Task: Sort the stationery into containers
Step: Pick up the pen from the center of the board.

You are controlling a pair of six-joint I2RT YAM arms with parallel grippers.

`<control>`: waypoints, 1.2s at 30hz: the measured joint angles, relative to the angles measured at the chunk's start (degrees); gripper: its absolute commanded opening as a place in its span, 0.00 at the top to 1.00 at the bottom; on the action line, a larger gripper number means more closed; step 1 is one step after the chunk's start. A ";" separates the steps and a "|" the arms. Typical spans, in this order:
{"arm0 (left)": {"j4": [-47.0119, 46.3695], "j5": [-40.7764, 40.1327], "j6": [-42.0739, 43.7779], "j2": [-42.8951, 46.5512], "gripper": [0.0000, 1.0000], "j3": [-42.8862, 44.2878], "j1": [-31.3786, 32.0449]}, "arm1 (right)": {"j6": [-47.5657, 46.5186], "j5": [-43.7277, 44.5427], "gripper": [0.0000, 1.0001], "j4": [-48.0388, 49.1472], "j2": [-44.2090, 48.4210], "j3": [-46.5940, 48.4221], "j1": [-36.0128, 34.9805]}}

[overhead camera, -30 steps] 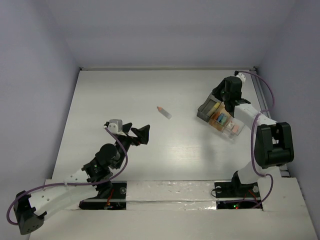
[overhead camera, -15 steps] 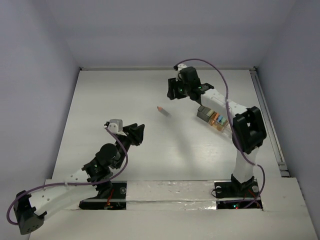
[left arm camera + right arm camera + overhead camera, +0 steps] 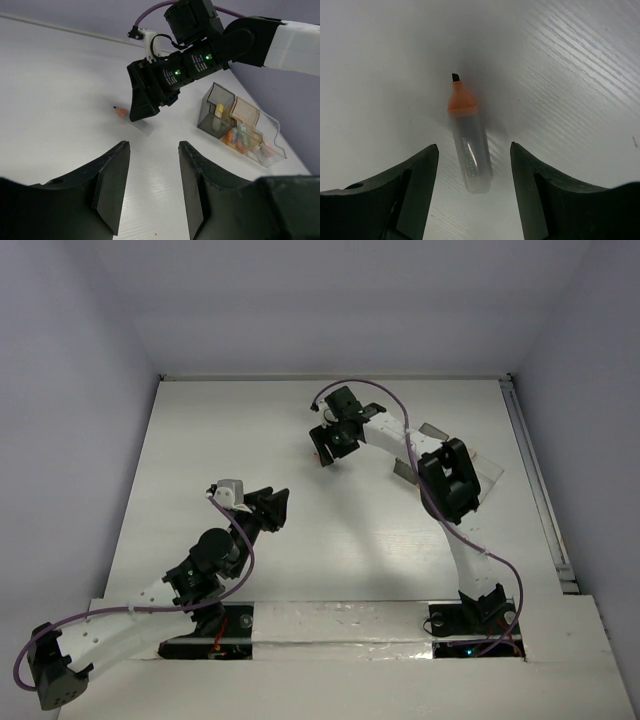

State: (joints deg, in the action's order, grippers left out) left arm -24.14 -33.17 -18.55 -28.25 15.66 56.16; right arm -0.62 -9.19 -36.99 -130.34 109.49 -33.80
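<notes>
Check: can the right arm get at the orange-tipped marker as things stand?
Probably yes. The right gripper hangs just above the orange-tipped marker, jaws open to either side of it, nothing between; the left gripper sits well apart.

In the top view, the right gripper [image 3: 327, 454] covers the marker [image 3: 468, 145] and the right arm [image 3: 445, 480] hides most of the containers [image 3: 218, 114]. In the left wrist view, the pieces [image 3: 239, 136] inside are too small to identify. The marker print is illegible.
</notes>
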 measured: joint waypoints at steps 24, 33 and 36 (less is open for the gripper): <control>-0.02 0.09 -0.24 -1.60 0.57 0.00 0.00 | 2.21 -0.48 0.96 0.00 -6.58 7.23 -0.09; -0.50 0.63 -1.31 -4.00 0.52 0.00 -0.09 | 13.11 -0.48 0.98 12.70 9.35 -12.39 -0.42; -0.94 1.73 -1.81 -5.51 0.49 0.00 -0.57 | 18.40 -2.05 0.99 19.91 17.73 -19.54 -0.42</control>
State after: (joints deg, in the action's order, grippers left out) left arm -25.08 -31.44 -20.36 -33.76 15.66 55.59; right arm 17.78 -11.25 -17.08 -112.62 89.95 -34.22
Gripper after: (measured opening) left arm 0.496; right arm 0.300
